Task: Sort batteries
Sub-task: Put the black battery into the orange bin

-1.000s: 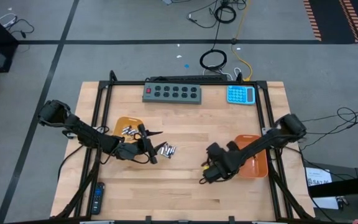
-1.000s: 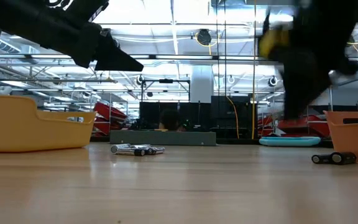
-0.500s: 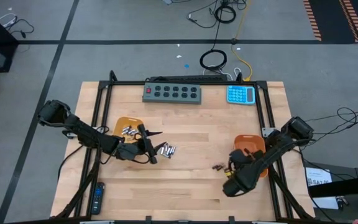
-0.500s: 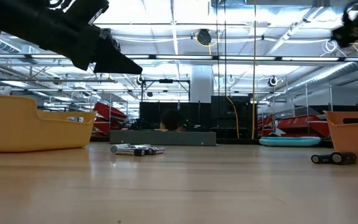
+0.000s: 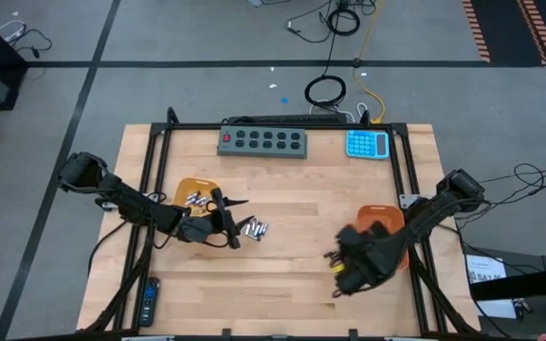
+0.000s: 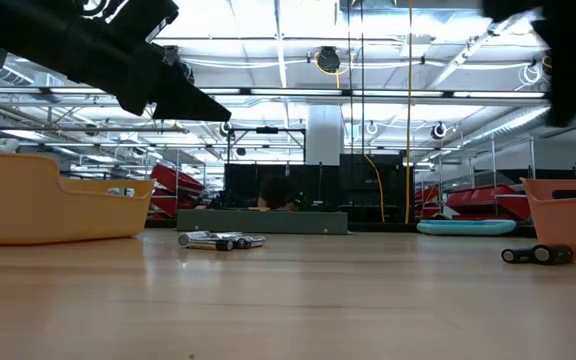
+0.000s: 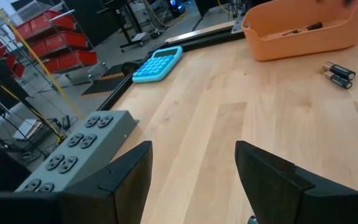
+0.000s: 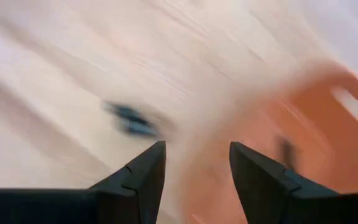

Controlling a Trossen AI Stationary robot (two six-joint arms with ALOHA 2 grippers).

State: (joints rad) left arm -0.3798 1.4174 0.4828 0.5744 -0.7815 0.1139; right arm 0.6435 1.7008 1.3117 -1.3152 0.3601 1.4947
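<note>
Right gripper (image 8: 194,177) over the table's right part, just left of the right orange tray (image 5: 387,220), fingers spread with a gap between them, holding nothing. Below it on the wood, a pair of small dark batteries (image 8: 131,122), lying beside that tray; same pair (image 6: 537,254) seen low, flat on the table near the tray wall (image 6: 568,215). More dark batteries (image 7: 303,28) inside that tray. Left gripper (image 5: 230,220) hanging above the table's left part, jaws wide apart, empty, next to a cluster of silvery batteries (image 5: 253,227) lying on the wood. Further silvery batteries (image 5: 195,199) resting in the left orange tray (image 5: 184,188). Grey power strip (image 5: 263,141) and blue calculator (image 5: 368,144) along the far edge; black remote (image 5: 148,300) at the near left corner.
</note>
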